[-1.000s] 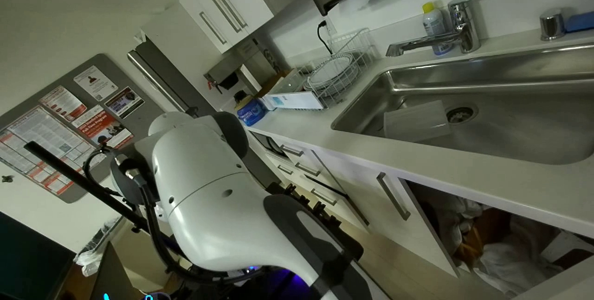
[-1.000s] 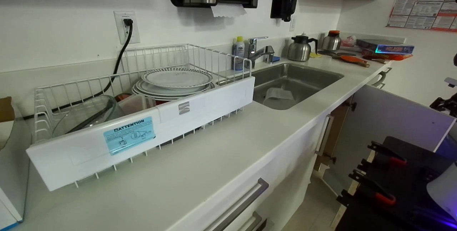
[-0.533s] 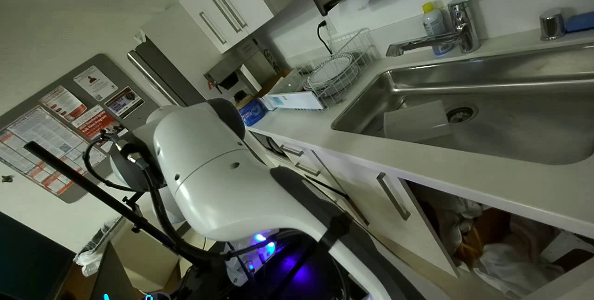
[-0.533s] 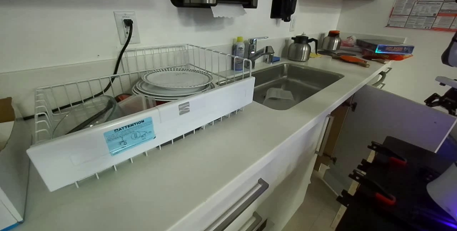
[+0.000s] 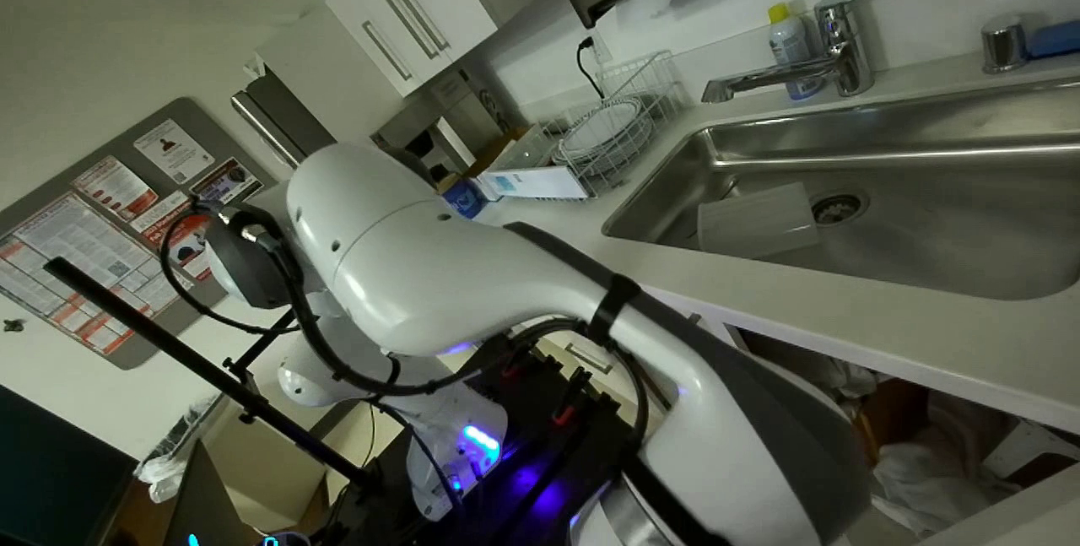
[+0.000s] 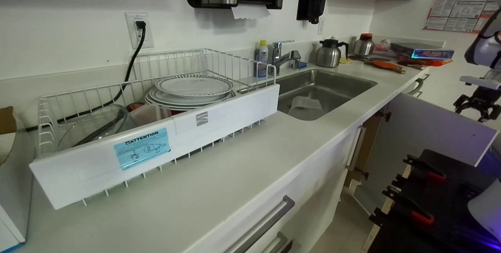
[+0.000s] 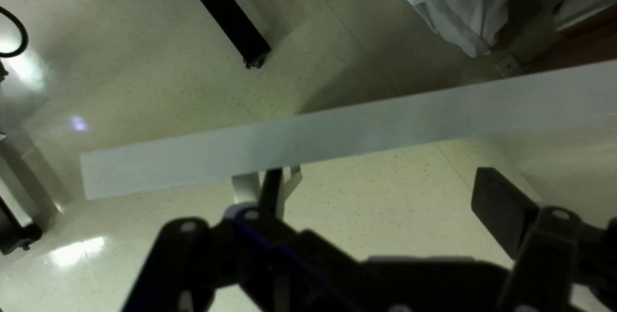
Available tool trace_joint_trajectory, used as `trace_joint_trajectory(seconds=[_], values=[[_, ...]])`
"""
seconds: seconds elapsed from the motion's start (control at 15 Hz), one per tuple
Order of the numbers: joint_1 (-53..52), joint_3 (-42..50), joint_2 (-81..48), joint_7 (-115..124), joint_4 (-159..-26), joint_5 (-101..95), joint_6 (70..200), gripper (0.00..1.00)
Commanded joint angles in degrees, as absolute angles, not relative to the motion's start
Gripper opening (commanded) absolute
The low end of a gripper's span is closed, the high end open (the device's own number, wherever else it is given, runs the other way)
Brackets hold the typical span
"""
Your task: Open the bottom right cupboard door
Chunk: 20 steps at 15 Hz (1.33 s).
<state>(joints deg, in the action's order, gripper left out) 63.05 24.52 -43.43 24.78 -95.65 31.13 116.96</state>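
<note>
The bottom right cupboard door stands swung out wide from the sink cabinet, its plain inner face visible in an exterior view. Part of it also shows at the lower right corner. In the wrist view its white top edge crosses the picture. Its silver bar handle shows beside my left finger; I cannot tell if they touch. My gripper is open, with only floor visible between its fingers. In an exterior view the gripper hangs at the door's outer upper part.
The twin door's handle is by the cabinet opening. White bags lie inside. A black cart with red-tipped clamps stands close to the open door. The counter, sink and dish rack are above.
The arm has risen and swung toward the sink side, covering much of the twin door. The gripper has moved left in an exterior view. The open door's outer edge has shifted very slightly.
</note>
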Motion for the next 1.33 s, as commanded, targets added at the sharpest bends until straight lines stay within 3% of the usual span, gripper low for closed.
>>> trace_joint_trajectory(seconds=[0.0,0.53,1.27], values=[[58.81,24.67,-36.54,28.12,-102.47,27.33,121.49,1.00],[49.61,27.01,-24.88,28.15,-115.02,19.99,134.61,1.00],[44.03,26.58,-2.05,17.57,-131.85,18.03,137.28,1.00]])
